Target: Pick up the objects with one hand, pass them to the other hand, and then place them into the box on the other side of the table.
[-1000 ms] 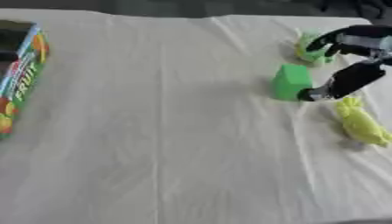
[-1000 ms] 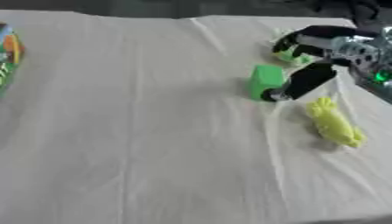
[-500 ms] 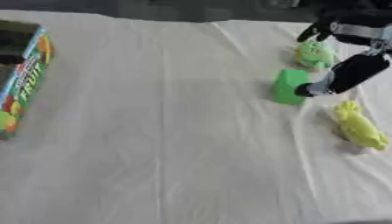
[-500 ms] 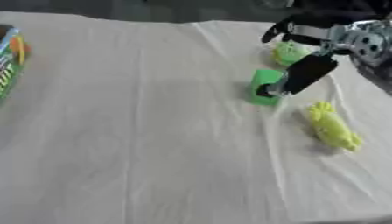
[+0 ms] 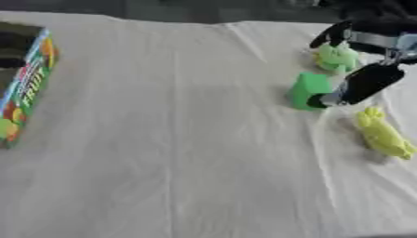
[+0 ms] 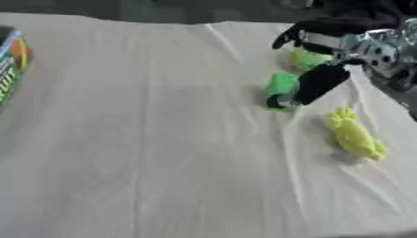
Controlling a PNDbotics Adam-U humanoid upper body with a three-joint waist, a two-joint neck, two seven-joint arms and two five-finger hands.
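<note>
Right now I have the right hand [image 5: 362,83] over the far right of the table [image 5: 187,139], thumb above the green block [image 5: 308,90] and fingers spread above the pale green lumpy toy [image 5: 336,56], open, gripping nothing, poised to pick. A yellow-green toy [image 5: 383,135] lies nearer me. The box [image 5: 23,83], colourfully printed, waits at the left edge.

Table draped in white cloth [image 5: 179,153] seen from above by both head eyes, faced downward and away, right eye view shifted slightly sideways, colourful printed cardboard box [image 5: 20,83] cut at left edge, green block [image 6: 282,84] shared.
</note>
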